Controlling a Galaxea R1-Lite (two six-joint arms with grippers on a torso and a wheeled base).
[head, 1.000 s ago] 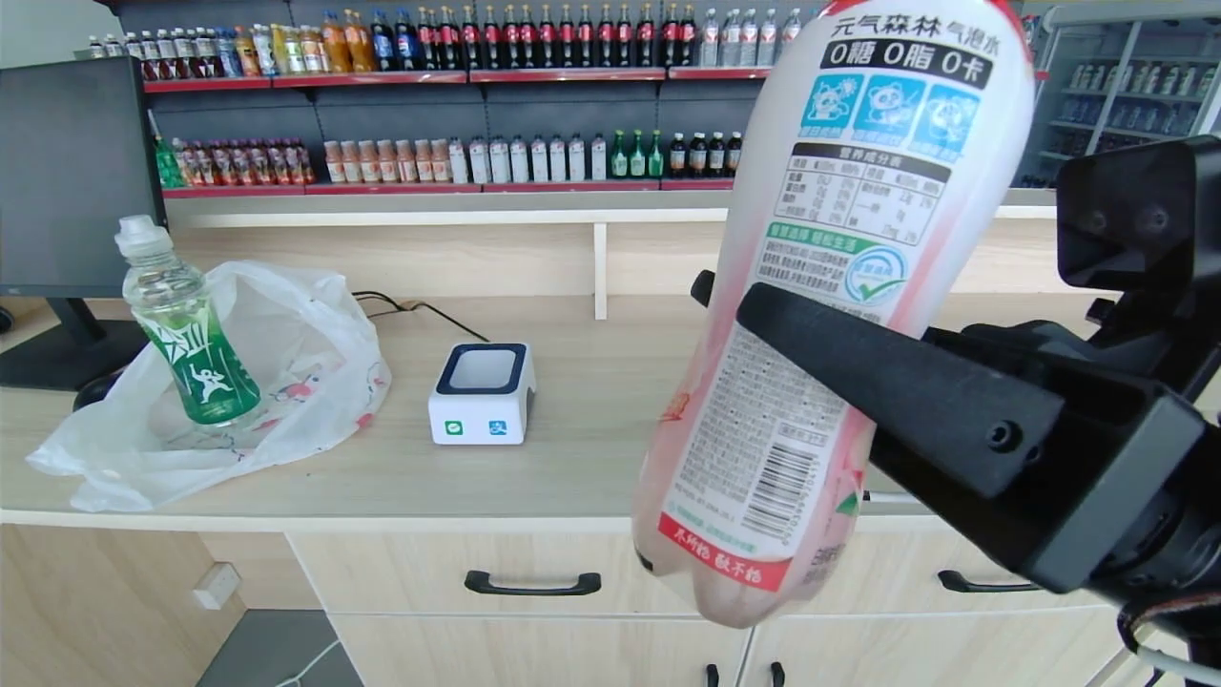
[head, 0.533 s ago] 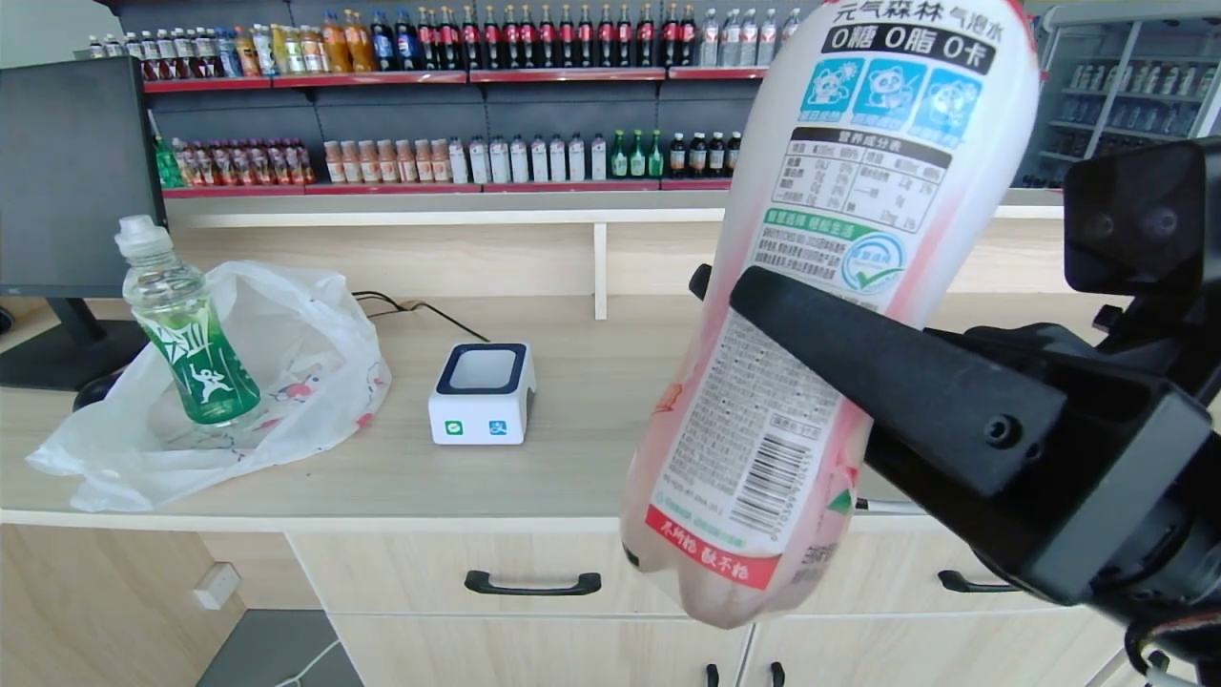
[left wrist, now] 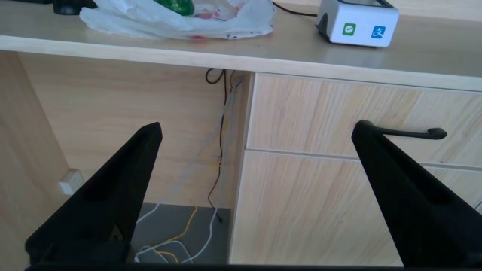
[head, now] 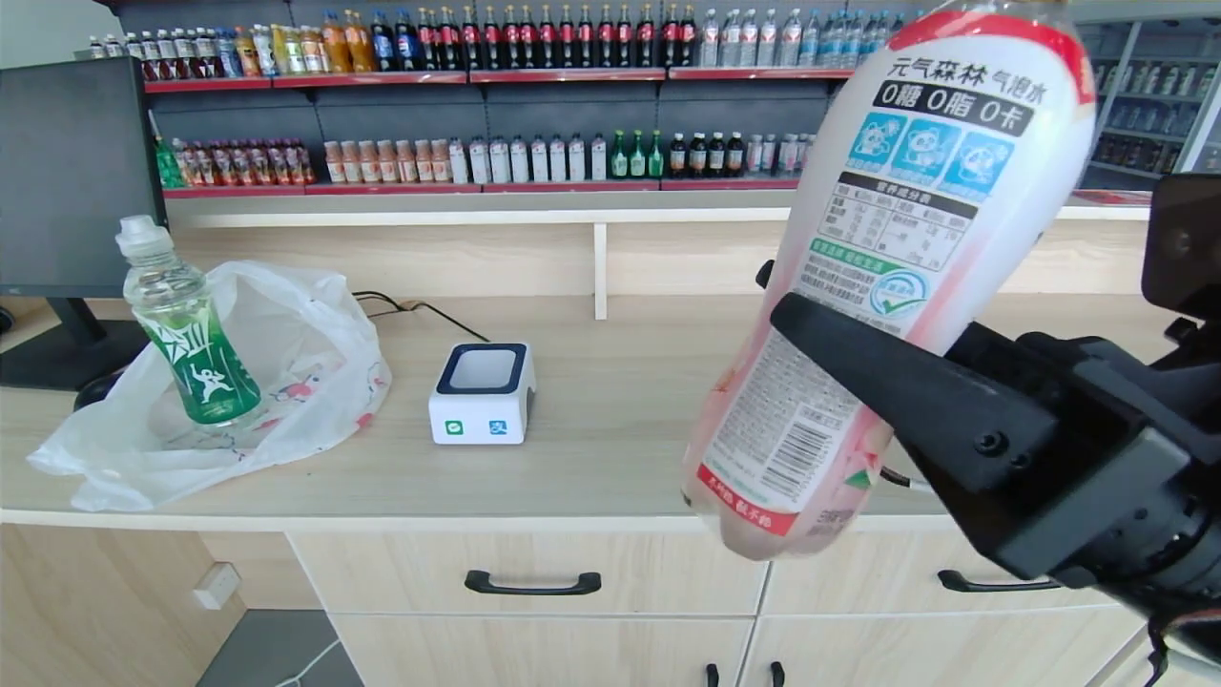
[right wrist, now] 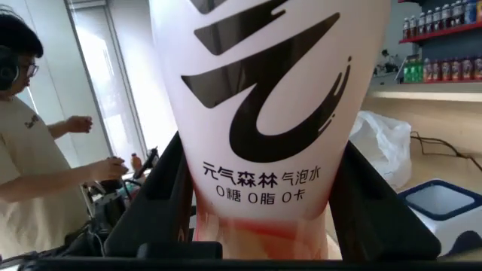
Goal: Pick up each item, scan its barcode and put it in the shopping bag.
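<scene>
A tall pink-and-white drink bottle (head: 887,286) hangs tilted in the air at the right, above the counter's front edge, its barcode turned toward the head camera. My right gripper (head: 773,298) is shut on its middle; the right wrist view shows the bottle (right wrist: 263,113) between the black fingers (right wrist: 162,199). The white barcode scanner (head: 482,393) sits mid-counter, left of the bottle. A green bottle (head: 186,329) stands upright in the white shopping bag (head: 305,372) at the left. My left gripper (left wrist: 256,132) is open and empty, low in front of the drawers (left wrist: 331,113).
A black monitor (head: 76,172) stands at the counter's far left behind the bag. A cable (head: 410,310) runs behind the scanner. Drink shelves (head: 477,153) line the back wall. Bare counter (head: 610,420) lies between scanner and held bottle.
My right gripper has carried the pink bottle to the right and a little away from the head camera. The bag, green bottle and scanner have stayed put.
</scene>
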